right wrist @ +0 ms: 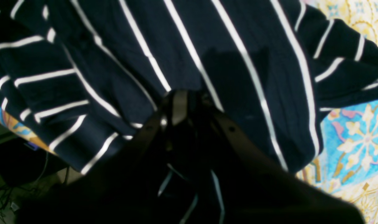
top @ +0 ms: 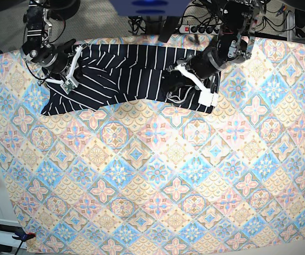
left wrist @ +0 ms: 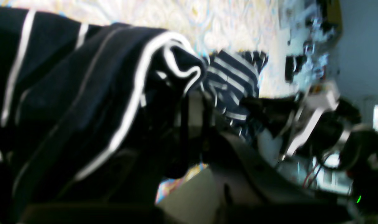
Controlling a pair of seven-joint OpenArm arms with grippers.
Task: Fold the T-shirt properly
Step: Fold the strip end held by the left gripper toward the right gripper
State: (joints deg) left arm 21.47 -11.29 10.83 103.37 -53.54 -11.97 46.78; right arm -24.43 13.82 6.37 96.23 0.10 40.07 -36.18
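Note:
The T-shirt [top: 136,71], dark navy with white pinstripes, lies crumpled along the far edge of the table. My right gripper [top: 82,59] is at its left end. In the right wrist view the right gripper [right wrist: 183,104] is shut on a fold of the T-shirt [right wrist: 226,46], and striped cloth hangs between the fingers. My left gripper [top: 172,85] is at the shirt's right part. In the blurred left wrist view the left gripper [left wrist: 193,104] is shut on a bunched-up hem of the T-shirt [left wrist: 83,93], lifted off the table.
The pastel tile-patterned tablecloth [top: 157,175] covers the whole table. The table's far-left edge, with floor and cables below it [right wrist: 17,174], lies close to the right gripper. A power strip and cables [top: 197,29] lie beyond the far edge.

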